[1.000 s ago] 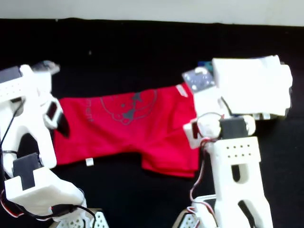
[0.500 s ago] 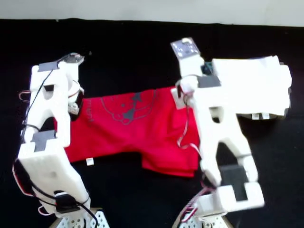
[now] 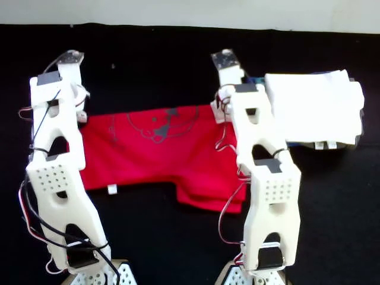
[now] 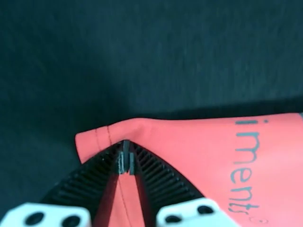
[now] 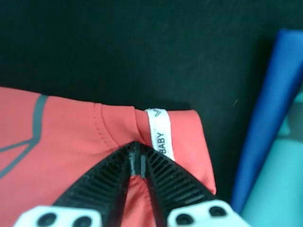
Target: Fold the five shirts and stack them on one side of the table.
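A robotics test bench, of the kind kept in a lab or workshop, is indicated. The table (image 3: 148, 53) is draped all over in plain black cloth, and a bare pale wall (image 3: 190, 10) is seen along its far edge. Two white plastic arms with perforated panels, the left arm (image 3: 56, 178) and the right arm (image 3: 270, 184), are mounted at the near edge, with loose wires (image 3: 224, 217) left exposed. A red shirt (image 3: 148, 157) is spread flat between them, and a folded stack (image 3: 314, 110) is kept at the far right
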Motion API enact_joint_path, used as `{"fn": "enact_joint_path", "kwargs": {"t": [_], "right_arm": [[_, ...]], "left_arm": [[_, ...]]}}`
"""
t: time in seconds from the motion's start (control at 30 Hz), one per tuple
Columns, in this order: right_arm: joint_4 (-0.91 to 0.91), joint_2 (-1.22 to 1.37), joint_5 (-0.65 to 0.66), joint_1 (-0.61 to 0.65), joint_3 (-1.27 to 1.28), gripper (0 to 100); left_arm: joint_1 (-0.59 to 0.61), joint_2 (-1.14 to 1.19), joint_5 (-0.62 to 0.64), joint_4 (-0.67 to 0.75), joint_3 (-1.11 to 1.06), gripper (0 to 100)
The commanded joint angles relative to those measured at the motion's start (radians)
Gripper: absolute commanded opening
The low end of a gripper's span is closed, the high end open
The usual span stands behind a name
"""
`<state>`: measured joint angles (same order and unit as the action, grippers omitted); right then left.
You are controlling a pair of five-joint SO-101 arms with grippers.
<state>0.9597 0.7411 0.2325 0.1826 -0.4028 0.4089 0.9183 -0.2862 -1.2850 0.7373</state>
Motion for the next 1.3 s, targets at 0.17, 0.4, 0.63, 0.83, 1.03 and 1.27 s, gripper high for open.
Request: {"fn": "enact_joint_path", "kwargs": {"t": [0.17, 0.4, 0.63, 0.83, 1.03, 1.27], "right_arm": [[0.054, 0.054, -0.002, -0.024, -0.179, 1.2], [0.366, -0.088, -0.006, -0.015, -0.326, 1.2], [0.503, -0.206, -0.006, 0.038, -0.369, 1.2], [0.628, -0.283, -0.006, 0.119, -0.366, 1.2], [0.687, -0.298, -0.006, 0.17, -0.369, 0.5], [0.803, -0.341, -0.009, 0.24, -0.357, 0.5]], "left_arm": [[0.039, 0.265, 0.005, -0.164, 0.533, 1], [0.008, 0.312, 0.008, -0.405, 0.835, 1], [-0.027, 0.255, 0.012, -0.496, 0.881, 1], [0.005, 0.015, 0.052, -0.497, 0.535, 1], [-0.001, -0.263, 0.069, -0.474, 0.03, 1], [-0.008, -0.556, 0.071, -0.155, -0.596, 1]]}}
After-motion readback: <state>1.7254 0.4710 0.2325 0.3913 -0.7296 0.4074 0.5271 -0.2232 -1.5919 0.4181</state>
